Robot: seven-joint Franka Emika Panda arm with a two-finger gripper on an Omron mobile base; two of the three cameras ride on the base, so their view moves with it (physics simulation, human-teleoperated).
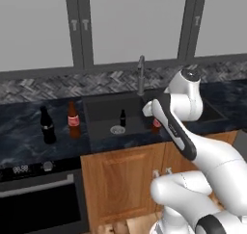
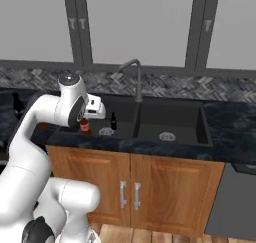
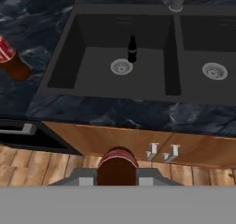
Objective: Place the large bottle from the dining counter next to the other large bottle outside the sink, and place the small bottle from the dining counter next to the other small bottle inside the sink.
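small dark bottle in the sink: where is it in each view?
Left base view: small bottle in the left basin, behind the drain.
Right base view: small bottle left of the faucet.
Hand view: small bottle upper centre, above the left drain.
Shared landmark: the faucet.

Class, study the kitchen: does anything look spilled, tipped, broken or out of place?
Nothing stands out. The two large bottles stand upright on the counter, the small bottle stands upright in the sink, and the gripper holds another bottle.
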